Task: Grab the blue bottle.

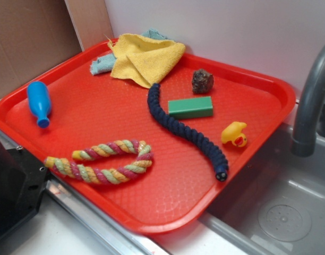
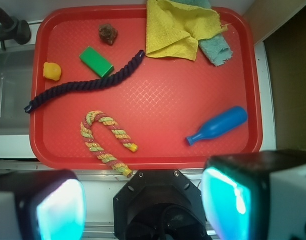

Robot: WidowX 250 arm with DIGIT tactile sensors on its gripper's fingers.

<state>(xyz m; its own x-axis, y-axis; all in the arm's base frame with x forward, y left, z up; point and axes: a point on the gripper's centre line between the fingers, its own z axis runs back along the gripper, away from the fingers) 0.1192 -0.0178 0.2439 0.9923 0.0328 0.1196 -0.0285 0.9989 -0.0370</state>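
A red tray point(image 1: 247, 175) holds everything here, and the blue bottle point(image 1: 39, 102) lies on its side near the tray's left rim in the exterior view, its narrow neck and flared rim pointing toward the tray's front edge. In the wrist view the same blue bottle point(image 2: 218, 126) lies tilted in the tray's lower right part, neck toward the lower left, with bare red surface all around it and nothing touching it. The tool point(image 2: 143, 202) fills the bottom of the wrist view, its 2 fingers point(image 2: 60, 207) standing wide apart with a clear gap between them, empty, and hanging back over the near edge outside the tray, well apart from the bottle. A dark navy braided rope point(image 1: 186, 130) runs in a long curve through the middle of the tray, and a green block point(image 1: 190, 107) lies just beside it. A multicoloured rope point(image 1: 101, 161), bent into a hook shape, rests near the front edge. A yellow cloth point(image 1: 146, 58) is crumpled at the far corner on top of a teal cloth point(image 1: 101, 64). A dark brown lump point(image 1: 203, 81) sits near the far rim, and a yellow rubber duck point(image 1: 234, 134) stands close to the right rim. Beside the tray, a grey faucet point(image 1: 311, 101) rises over a sink point(image 1: 279, 218).
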